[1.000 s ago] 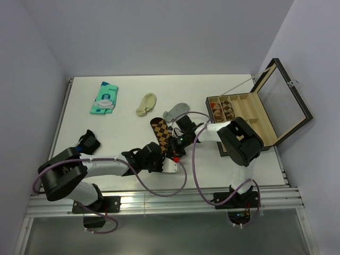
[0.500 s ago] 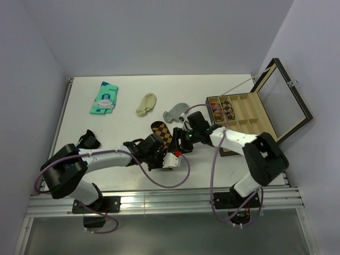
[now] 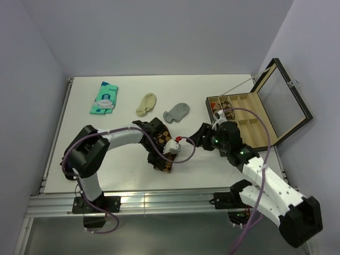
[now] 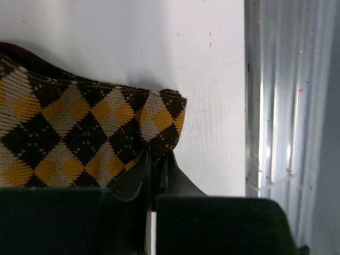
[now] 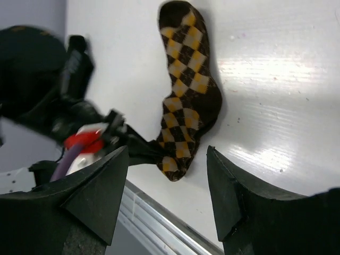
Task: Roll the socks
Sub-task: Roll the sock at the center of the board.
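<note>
The chief risk is the grip. The left end effector (image 4: 155, 164) is clenched on only a thin pinch of cloth at the corner of the argyle sock (image 4: 69, 127), so a pull or a turn to start the roll may well drag the hem out of the fingers. A second risk is the place: that end of the sock lies close to the near edge of the tabletop (image 3: 106, 154), just beside the rail (image 4: 276, 106), and a tug that way could take it over the edge. The cable (image 3: 186, 154) looping beside the left wrist might also catch the cloth. With one end pinned and nothing on the other, the sock would likely bunch rather than roll.

The right end effector (image 3: 201, 136) is released, its fingers spread wide and holding nothing. It sits to the right of the sock, near but apart. From its wrist view the sock runs flat away from the spread fingers, its nearest end in the left pinch. The grey sock (image 3: 177, 112) and the cream sock (image 3: 145, 104) lie untouched farther back.
</note>
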Robot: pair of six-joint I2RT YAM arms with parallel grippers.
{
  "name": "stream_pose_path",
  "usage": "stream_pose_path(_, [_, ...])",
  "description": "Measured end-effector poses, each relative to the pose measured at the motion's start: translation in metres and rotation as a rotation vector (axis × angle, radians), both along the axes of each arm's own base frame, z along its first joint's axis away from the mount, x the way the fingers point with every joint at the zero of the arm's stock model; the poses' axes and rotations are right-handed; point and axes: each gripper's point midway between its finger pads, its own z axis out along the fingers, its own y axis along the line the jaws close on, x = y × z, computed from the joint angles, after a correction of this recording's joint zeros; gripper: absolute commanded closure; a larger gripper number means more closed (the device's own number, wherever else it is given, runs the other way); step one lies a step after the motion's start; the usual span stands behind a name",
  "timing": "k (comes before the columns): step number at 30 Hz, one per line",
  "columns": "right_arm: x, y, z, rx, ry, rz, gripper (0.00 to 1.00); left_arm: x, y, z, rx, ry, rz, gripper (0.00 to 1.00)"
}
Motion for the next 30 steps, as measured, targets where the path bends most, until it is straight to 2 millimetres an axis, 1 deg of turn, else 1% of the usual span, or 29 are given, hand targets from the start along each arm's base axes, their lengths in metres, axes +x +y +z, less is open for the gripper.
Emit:
stream_pose_path(2, [-0.007, -0.004, 0.010, 0.028, -0.054, -0.009, 0.33, -0.001, 0.002, -0.003, 0.021, 0.064, -0.002, 1.00])
stream_pose_path(4, [-0.011, -0.006, 0.014, 0.046, -0.097, -0.010, 0.35, 0.000, 0.003, -0.003, 0.037, 0.136, -0.003, 1.00])
stream_pose_path(6, [-0.016, -0.009, 0.010, 0.050, -0.123, -0.011, 0.35, 0.002, 0.004, -0.003, 0.051, 0.203, -0.001, 1.00])
stream_pose_path(8, [-0.021, -0.011, 0.003, 0.040, -0.147, -0.022, 0.35, 0.006, 0.005, -0.002, 0.064, 0.264, 0.007, 1.00])
stream_pose_path(9, [-0.025, -0.009, -0.002, 0.032, -0.163, -0.018, 0.35, 0.008, 0.006, -0.003, 0.073, 0.296, 0.013, 0.99])
stream_pose_path(12, [-0.049, 0.013, -0.013, 0.002, -0.190, 0.072, 0.36, 0.012, 0.008, -0.004, 0.092, 0.378, 0.029, 0.98])
stream_pose_path(16, [-0.073, 0.048, -0.016, -0.040, -0.261, 0.195, 0.37, 0.013, 0.009, -0.004, 0.122, 0.471, 0.037, 0.98])
stream_pose_path(18, [-0.077, 0.056, -0.024, -0.084, -0.284, 0.221, 0.39, 0.011, 0.009, -0.005, 0.142, 0.514, 0.041, 0.98])
stream_pose_path(19, [-0.078, 0.060, -0.031, -0.118, -0.293, 0.238, 0.41, 0.010, 0.009, -0.006, 0.150, 0.535, 0.043, 0.98])
stream_pose_path(20, [-0.080, 0.063, -0.038, -0.149, -0.297, 0.255, 0.46, 0.009, 0.009, -0.006, 0.158, 0.553, 0.046, 0.97])
stream_pose_path(22, [-0.083, 0.068, -0.053, -0.220, -0.312, 0.294, 0.52, 0.007, 0.010, -0.006, 0.173, 0.578, 0.049, 0.97])
stream_pose_path(26, [-0.084, 0.077, -0.076, -0.339, -0.334, 0.366, 0.52, 0.007, 0.010, -0.007, 0.197, 0.607, 0.061, 0.97])
stream_pose_path(30, [-0.080, 0.087, -0.084, -0.394, -0.378, 0.409, 0.49, 0.008, 0.009, -0.007, 0.218, 0.621, 0.087, 0.96])
